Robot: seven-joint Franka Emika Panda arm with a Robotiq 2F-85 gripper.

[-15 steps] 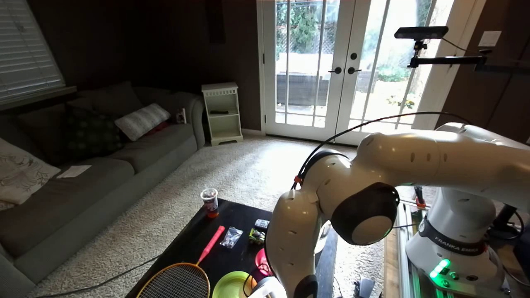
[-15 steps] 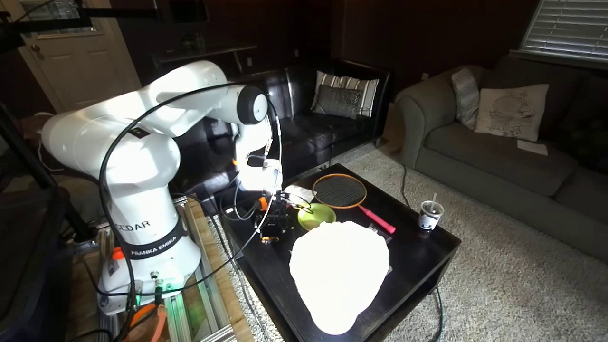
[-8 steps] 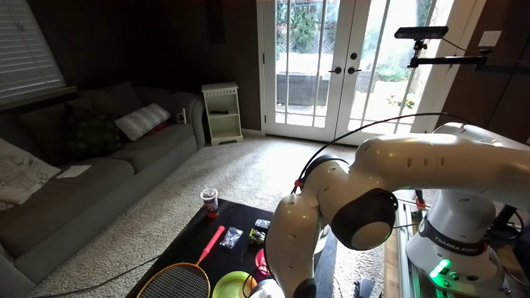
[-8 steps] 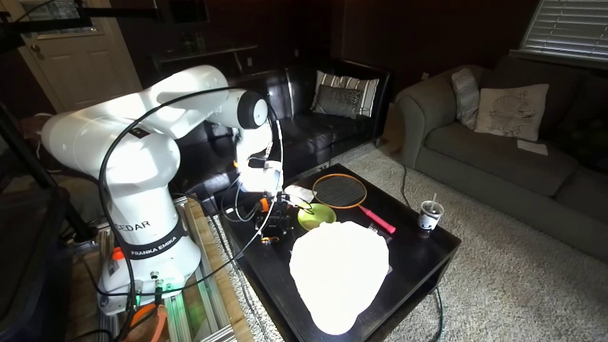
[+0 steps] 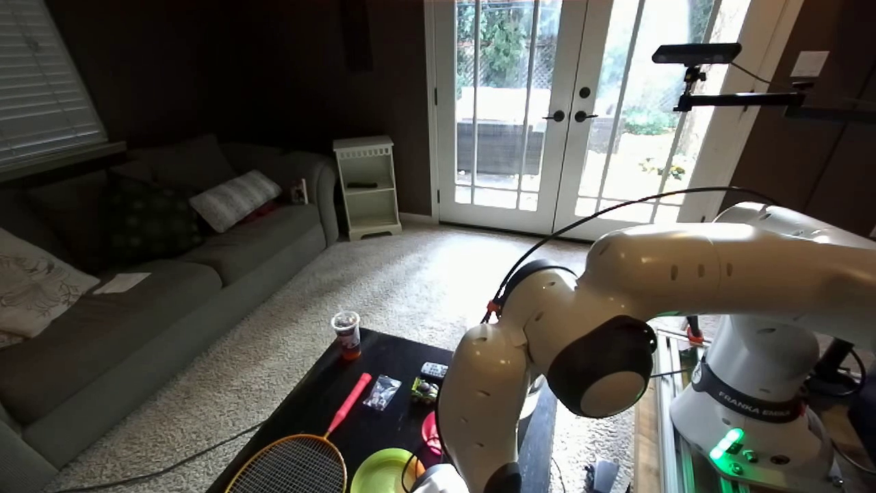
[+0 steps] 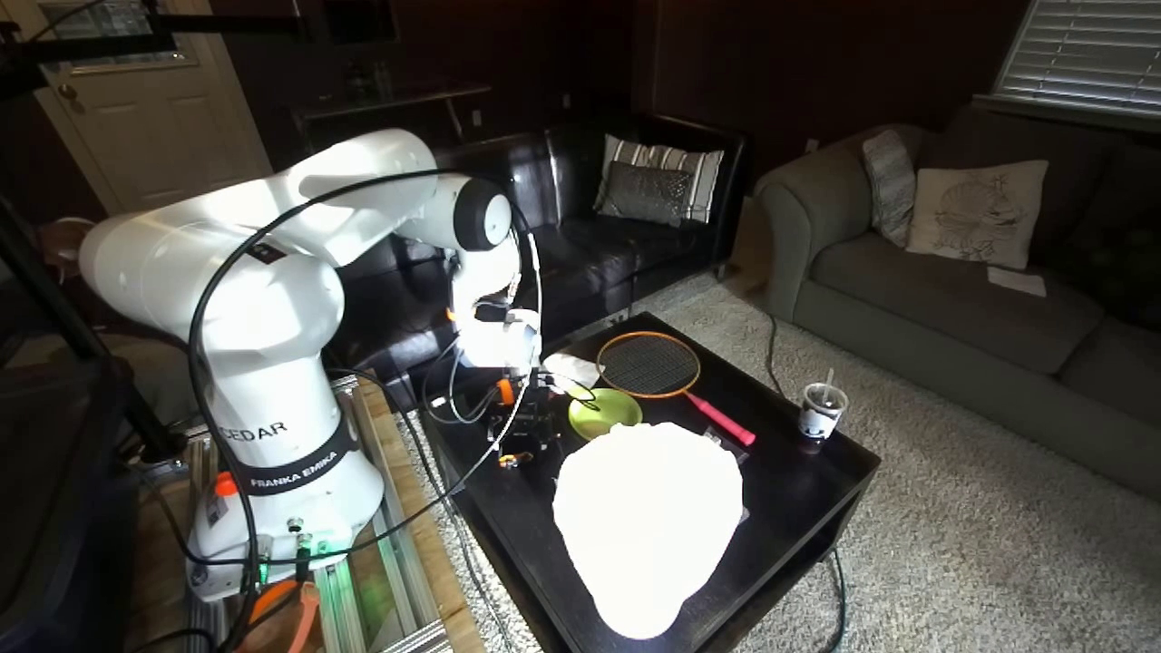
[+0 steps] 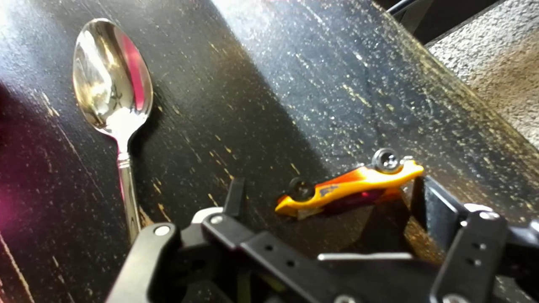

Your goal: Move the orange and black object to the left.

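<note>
Wrist view shows the claw [image 7: 338, 201] with its fingers [image 7: 234, 198] apart, one beyond each end of the orange-and-black toy car [image 7: 358, 182], which lies near the edge of the coffee table [image 7: 202, 118] facing the robot base [image 6: 295, 531]; a spoon [image 7: 110, 84] rests farther from that edge.

The room I'm working in remotely is a home's living room: gray sofa [image 5: 164, 287] with pillows [image 5: 236, 200], black couch [image 6: 599, 258], pale carpet [image 5: 424, 274], glass doors [image 5: 569, 157] facing greenery [image 5: 501, 38].
</note>
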